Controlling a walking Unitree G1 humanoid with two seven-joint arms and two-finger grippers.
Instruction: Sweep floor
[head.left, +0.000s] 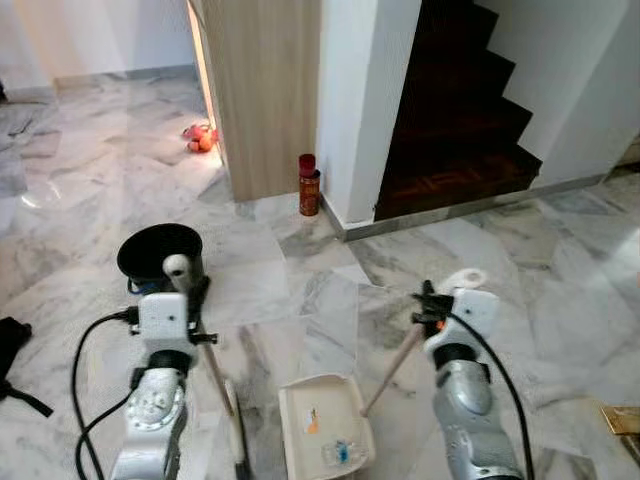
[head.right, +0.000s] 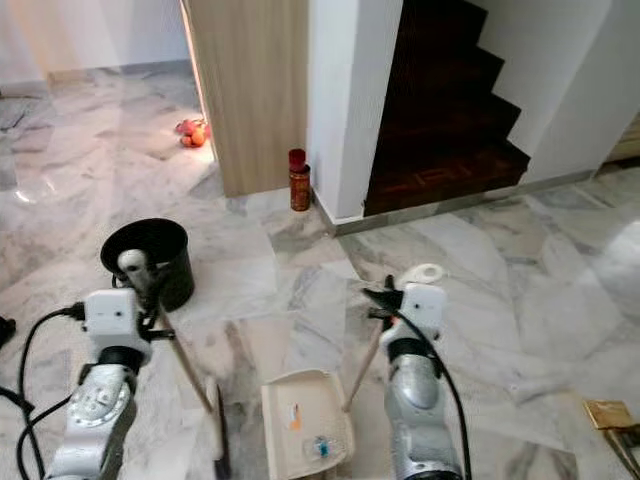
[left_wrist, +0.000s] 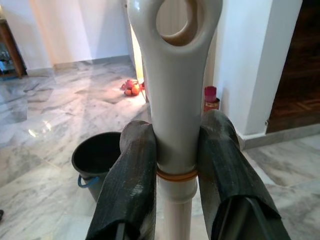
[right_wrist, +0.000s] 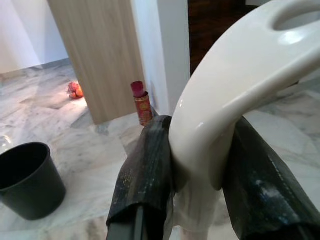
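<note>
Gripping the white top of the broom handle (left_wrist: 172, 100), the left gripper (left_wrist: 175, 165) is pressing its two black fingers (left_wrist: 131, 185) against either side of the shaft, just below the handle's hanging loop. The broom's thin pole (head.left: 214, 372) is slanting down from this gripper toward the marble floor (head.left: 560, 270), its lower end reaching the floor just left of the dustpan (head.left: 322, 425). The right gripper (right_wrist: 200, 165) is clamping the curved white grip of the dustpan handle (right_wrist: 235, 85) in the same manner, and the wooden pole (head.left: 392, 368) is running from it down to the dustpan. The cream dustpan is lying on the floor between the two arms, holding a few small scraps. A black bucket (head.left: 160, 258) is standing beyond the dustpan and to its left, near the left gripper. A red spray can (head.left: 309, 186) is standing farther beyond the dustpan, at the foot of a wooden panel (head.left: 265, 90), with dark stairs (head.left: 450, 120) to its right.
</note>
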